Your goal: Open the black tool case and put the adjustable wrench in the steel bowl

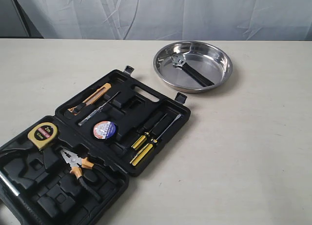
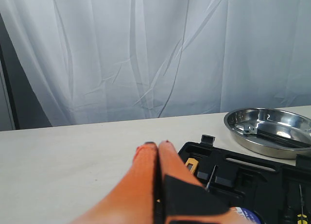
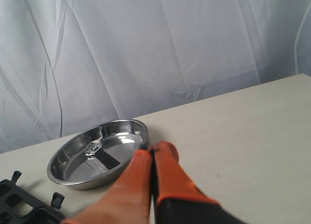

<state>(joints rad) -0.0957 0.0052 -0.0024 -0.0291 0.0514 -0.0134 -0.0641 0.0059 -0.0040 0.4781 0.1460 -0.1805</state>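
Observation:
The black tool case point(image 1: 122, 95) lies open flat on the table, both halves showing moulded recesses. The adjustable wrench point(image 1: 191, 70) lies inside the steel bowl point(image 1: 219, 54) behind the case's right corner, silver head to the left. In the left wrist view my left gripper point(image 2: 157, 145) is shut with nothing in it, held above the table beside the case point(image 2: 257, 178); the bowl point(image 2: 291, 150) and wrench point(image 2: 272, 135) lie beyond. My right gripper point(image 3: 151, 148) is shut and empty, held high above the table, well short of the bowl point(image 3: 73, 180), where the wrench point(image 3: 104, 156) rests. Neither gripper appears in the exterior view.
The case holds a yellow tape measure point(image 1: 43, 134), orange-handled pliers point(image 1: 77, 165), a roll of tape point(image 1: 105, 130), a utility knife point(image 1: 90, 98), a thin tester screwdriver point(image 1: 99, 109) and two yellow-handled screwdrivers point(image 1: 144, 148). A white curtain point(image 1: 161, 12) hangs behind the table.

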